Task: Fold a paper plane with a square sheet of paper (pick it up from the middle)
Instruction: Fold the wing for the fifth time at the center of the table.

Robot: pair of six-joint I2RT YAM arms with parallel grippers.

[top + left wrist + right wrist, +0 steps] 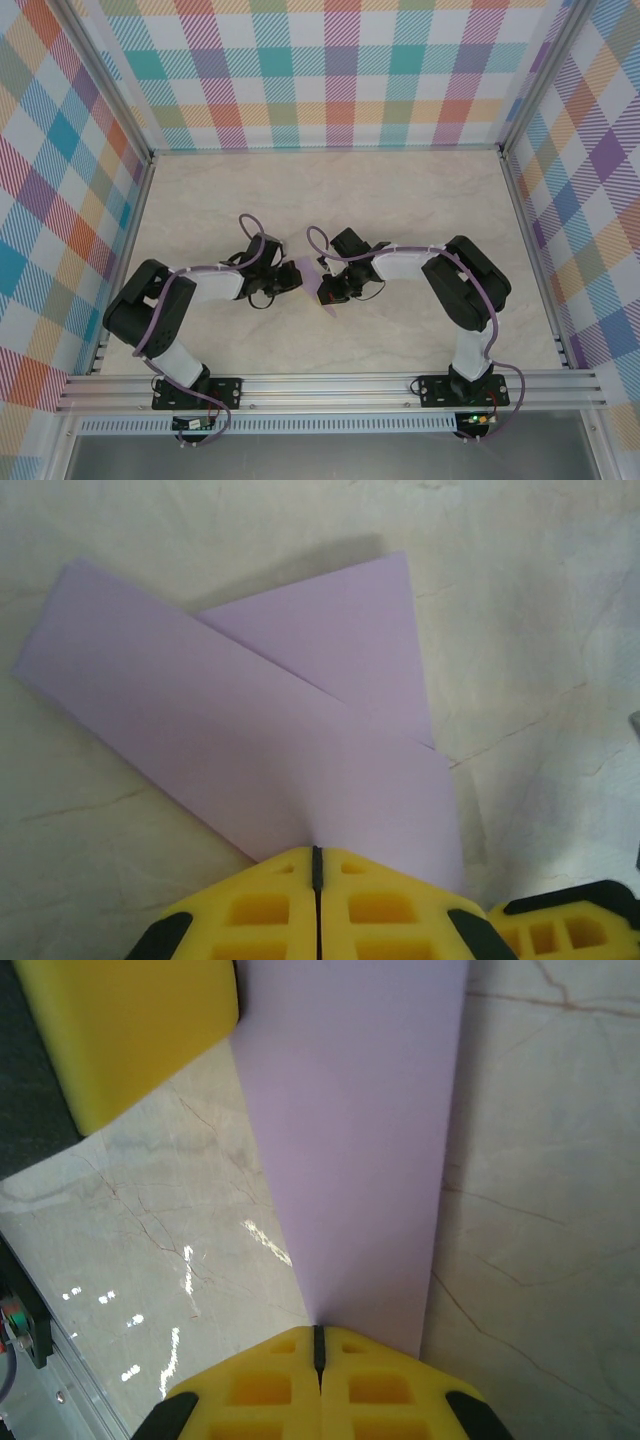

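Observation:
The square sheet of paper (250, 720) is lilac and folded, with one flap lying across a longer layer. It lies on the marble table, with both grippers down on it. My left gripper (317, 852) is shut on its near edge. My right gripper (318, 1332) is shut on the opposite end, where the sheet of paper (350, 1140) runs away as a narrow strip. From above, the sheet of paper (313, 277) sits mid-table between the left gripper (295, 279) and the right gripper (331, 291), tips nearly touching. A finished paper plane is out of view.
The marble tabletop (330, 200) lies open behind the arms, enclosed by plaid walls (320, 70) at the back and sides. An aluminium rail (330, 385) runs along the near edge. The left gripper's yellow finger (130, 1030) juts into the right wrist view.

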